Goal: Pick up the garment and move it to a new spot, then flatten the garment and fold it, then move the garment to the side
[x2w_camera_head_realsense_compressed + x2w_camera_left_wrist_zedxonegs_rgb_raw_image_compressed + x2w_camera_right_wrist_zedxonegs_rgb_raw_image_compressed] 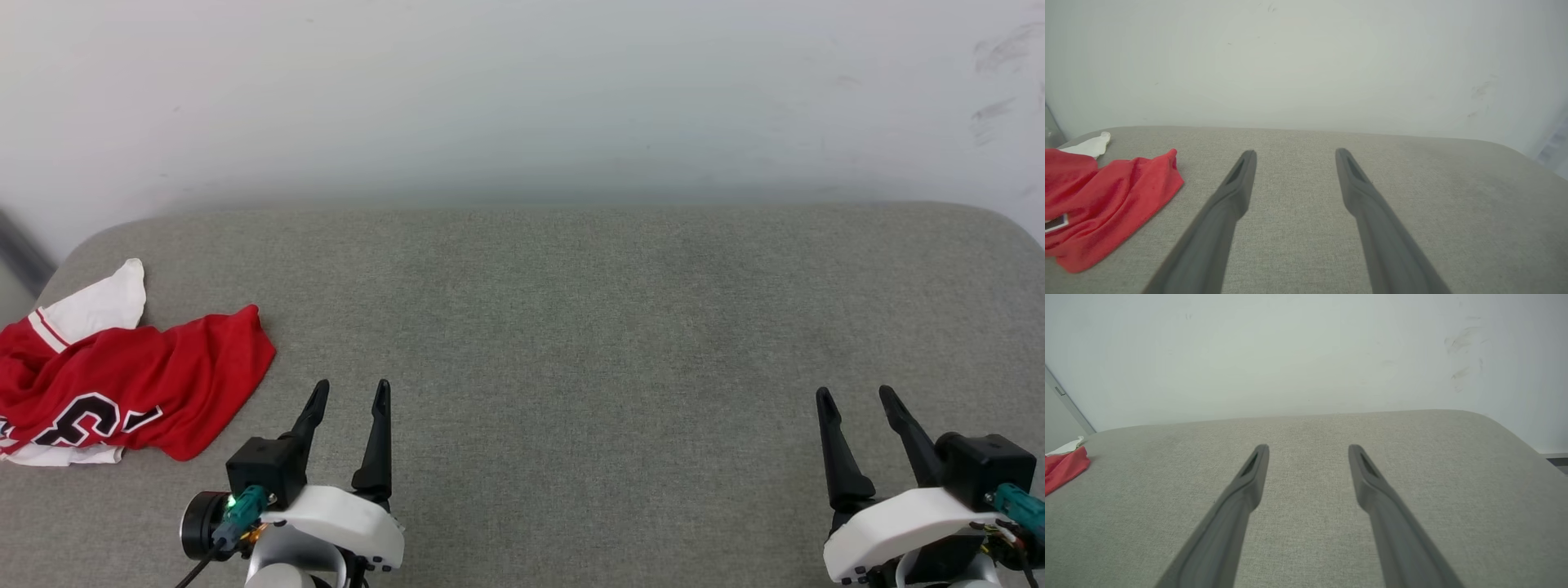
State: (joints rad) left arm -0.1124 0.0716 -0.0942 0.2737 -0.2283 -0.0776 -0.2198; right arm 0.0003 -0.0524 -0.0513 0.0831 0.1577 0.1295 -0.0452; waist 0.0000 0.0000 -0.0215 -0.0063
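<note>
Garment (139, 384) lies crumpled on the pad (571, 327), not yet lifted. Left gripper (352, 385) near it and right gripper (854, 392) well apart stand spread, ready for grasping.

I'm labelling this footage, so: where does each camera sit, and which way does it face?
Head view: on the head, looking forward and down at the grey padded surface; the open left claw and right claw rise from the bottom.
Left wrist view: on the left wrist, looking along its fingers toward the white wall.
Right wrist view: on the right wrist, likewise along its fingers.
Shared: the crumpled red jersey lies at the left in all three.
</note>
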